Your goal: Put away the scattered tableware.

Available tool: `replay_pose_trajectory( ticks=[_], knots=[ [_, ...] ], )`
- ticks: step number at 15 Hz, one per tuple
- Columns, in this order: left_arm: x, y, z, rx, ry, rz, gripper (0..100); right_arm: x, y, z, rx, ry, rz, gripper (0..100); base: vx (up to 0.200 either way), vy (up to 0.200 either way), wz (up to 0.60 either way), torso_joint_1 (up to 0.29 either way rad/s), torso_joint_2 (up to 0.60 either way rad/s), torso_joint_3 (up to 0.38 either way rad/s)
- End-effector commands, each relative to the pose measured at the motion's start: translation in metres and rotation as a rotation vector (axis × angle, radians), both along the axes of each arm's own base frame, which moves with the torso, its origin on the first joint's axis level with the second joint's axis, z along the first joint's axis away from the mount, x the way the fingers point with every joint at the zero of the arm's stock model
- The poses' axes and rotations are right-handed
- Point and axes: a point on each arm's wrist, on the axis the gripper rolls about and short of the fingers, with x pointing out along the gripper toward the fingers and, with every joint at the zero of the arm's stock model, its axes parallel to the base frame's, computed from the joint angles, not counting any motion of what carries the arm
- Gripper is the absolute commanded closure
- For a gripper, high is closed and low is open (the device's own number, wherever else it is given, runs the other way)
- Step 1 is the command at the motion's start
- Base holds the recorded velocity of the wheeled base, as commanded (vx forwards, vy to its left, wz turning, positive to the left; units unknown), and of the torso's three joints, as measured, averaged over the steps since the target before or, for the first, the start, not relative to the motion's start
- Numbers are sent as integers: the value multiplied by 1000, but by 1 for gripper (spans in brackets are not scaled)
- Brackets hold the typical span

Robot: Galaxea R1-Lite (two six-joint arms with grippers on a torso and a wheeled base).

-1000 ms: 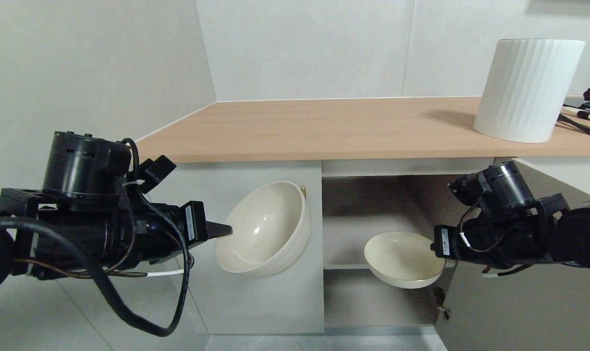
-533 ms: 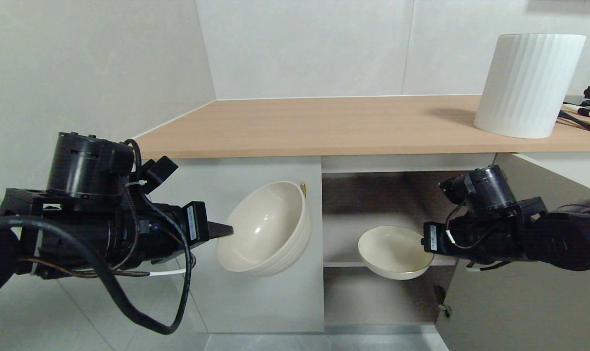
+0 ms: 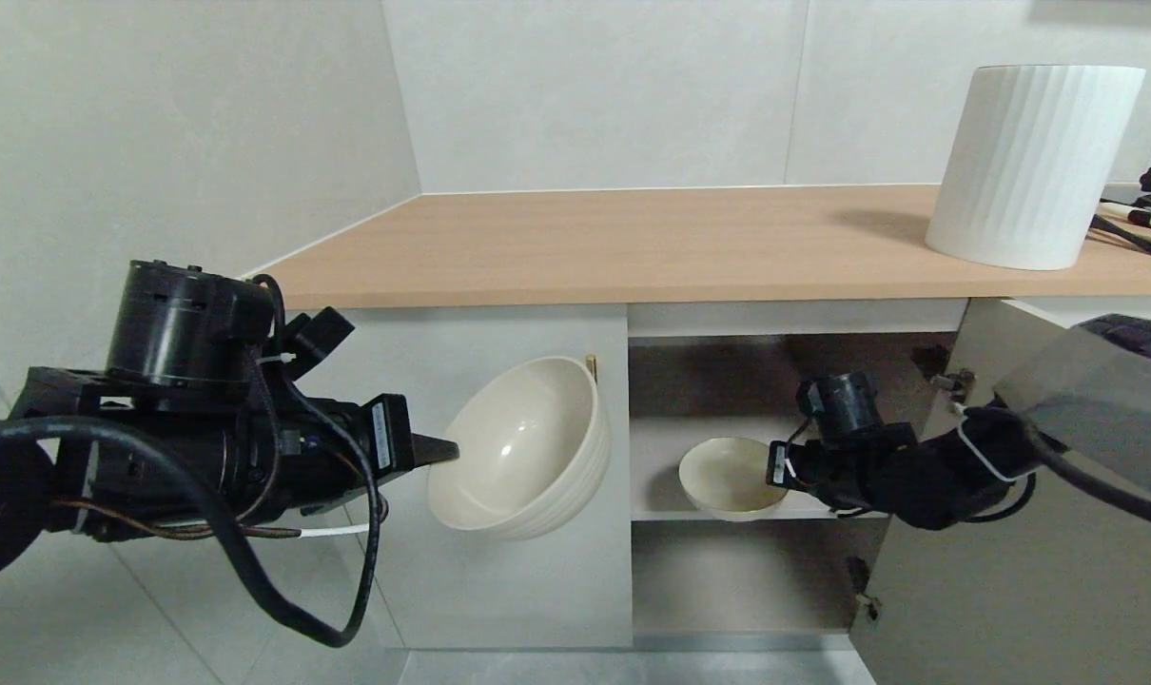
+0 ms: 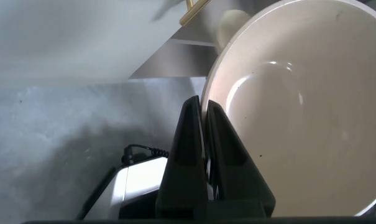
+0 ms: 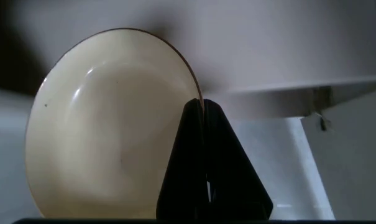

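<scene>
Though rigid, these glazed bowls look slippery and breakable.
Rim grips: left gripper (image 3: 447,449) clamps the large bowl (image 3: 528,447), right gripper (image 3: 773,468) the small bowl (image 3: 726,476).

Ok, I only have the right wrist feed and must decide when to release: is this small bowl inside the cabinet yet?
Observer: Yes, the right gripper holds the small bowl inside the open cabinet, low over the middle shelf; contact I cannot tell.
Operator: And the left arm?
Observer: The left gripper holds a larger bowl by its rim, tilted, before the closed left door.
Operator: Anything on the counter?
Observer: A white ribbed container stands near its right end.
</scene>
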Motion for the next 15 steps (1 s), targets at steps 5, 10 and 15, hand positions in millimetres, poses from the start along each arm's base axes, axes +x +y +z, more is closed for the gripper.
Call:
replay_pose_trajectory(
  ticks=[5,10,15],
  knots=[
    [5,-2,-5,8,20,3,100,57,-5,-45,-47,91,-77,100,0,0,0,0,0,0],
    [8,-3,-9,11,34,1,100,74,-11,-73,-111,82,-163,100,0,0,0,0,0,0],
    [6,-3,-8,11,29,0,100,91,-7,-86,-156,30,-238,100,0,0,0,0,0,0]
  ],
)
